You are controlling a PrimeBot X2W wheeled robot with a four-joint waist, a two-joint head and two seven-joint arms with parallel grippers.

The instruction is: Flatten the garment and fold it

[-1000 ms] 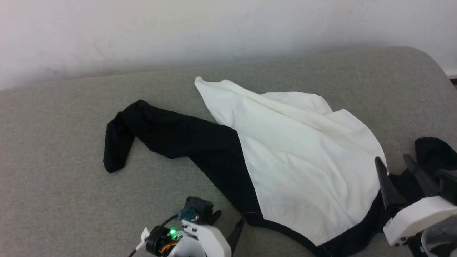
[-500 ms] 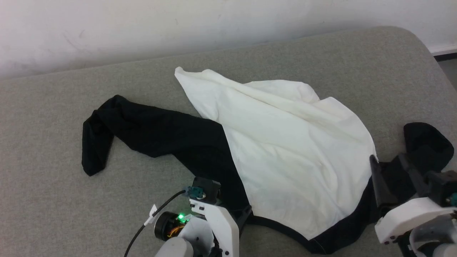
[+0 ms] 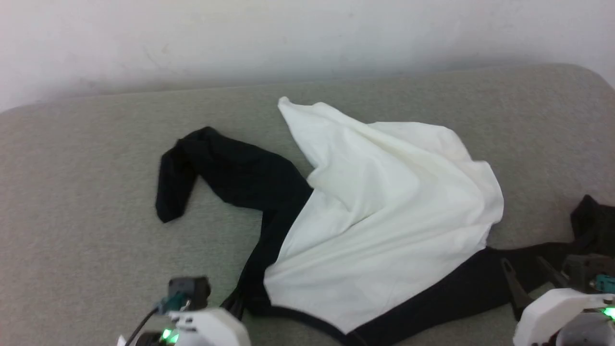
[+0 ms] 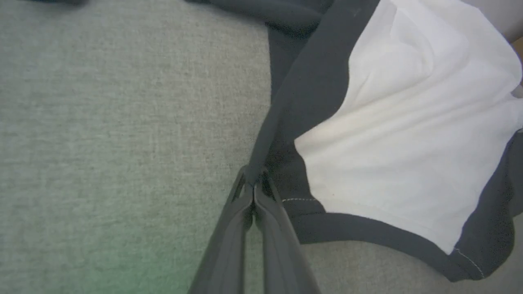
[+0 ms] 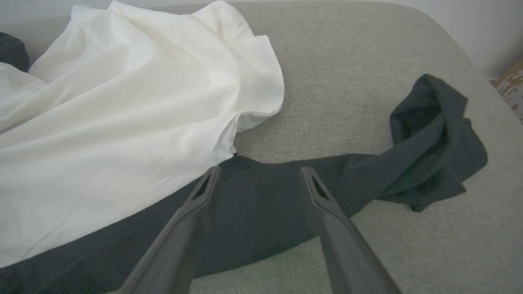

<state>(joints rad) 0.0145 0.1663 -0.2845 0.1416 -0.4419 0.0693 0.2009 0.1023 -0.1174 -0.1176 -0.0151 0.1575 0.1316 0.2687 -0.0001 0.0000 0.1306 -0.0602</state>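
The soft white shirt with long black sleeves [image 3: 384,226] lies rumpled across the middle of the grey woven-fabric surface [image 3: 86,250]. Its neckline faces the near edge. One sleeve bends toward the left; the other bunches near the right edge. The left gripper [image 4: 253,185] is pinched closed on a black fold beside the neckline. The right gripper [image 5: 259,173] is spread wide over the right-hand sleeve, holding nothing.

In view: 1 garment [image 3: 384,216], 1 left gripper [image 4: 252,185], 1 right gripper [image 5: 259,171] and 1 grey cushion [image 3: 72,192].
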